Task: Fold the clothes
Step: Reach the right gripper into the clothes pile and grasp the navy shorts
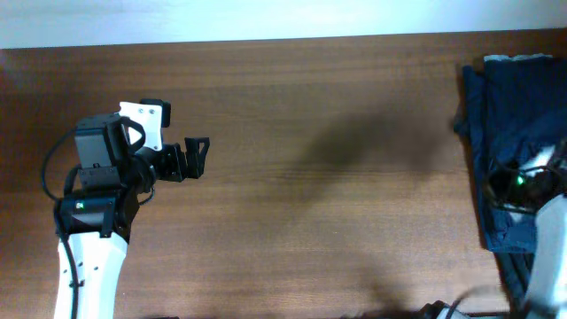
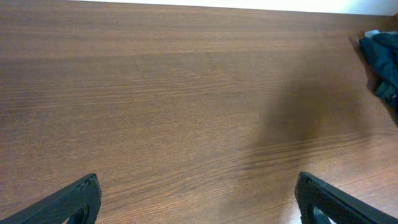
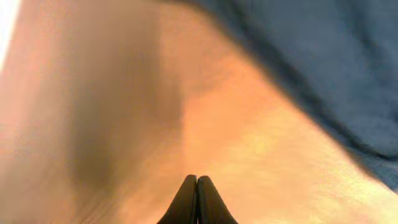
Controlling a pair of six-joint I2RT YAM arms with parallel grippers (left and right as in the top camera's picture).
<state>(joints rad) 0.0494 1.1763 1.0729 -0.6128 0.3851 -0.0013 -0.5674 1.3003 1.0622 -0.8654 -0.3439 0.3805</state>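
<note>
My left arm (image 1: 89, 239) rises closest to the overhead lens, white-sleeved at the left side of the bench (image 1: 337, 230), with its black wrist block and white camera mount on top. At its end my left gripper (image 1: 199, 157) points rightward with its two black fingers spread wide apart and nothing between them. In my left wrist view the same gripper (image 2: 198, 186) shows as one dark finger (image 2: 78, 200) low at the left corner and another at the right corner, with bare brown woodgrain of the bench (image 2: 186, 93) in the gap. A soft dark shadow (image 1: 363, 142) lies on the wood right of centre. At the far right edge the navy shorts (image 1: 514, 97) lie rumpled on the bench, running from the back edge toward the front; they appear as a dark bundle (image 2: 382, 56) at the upper right of my left wrist view, well apart from my left gripper. My right arm (image 1: 549, 248) reaches in over the shorts from the lower right corner. My right wrist view is blurred, yet it shows my right gripper (image 3: 197, 186) with its fingers pressed together, holding nothing, over orange-brown bench (image 3: 124, 124), with the blue cloth (image 3: 323, 62) filling the upper right.
</note>
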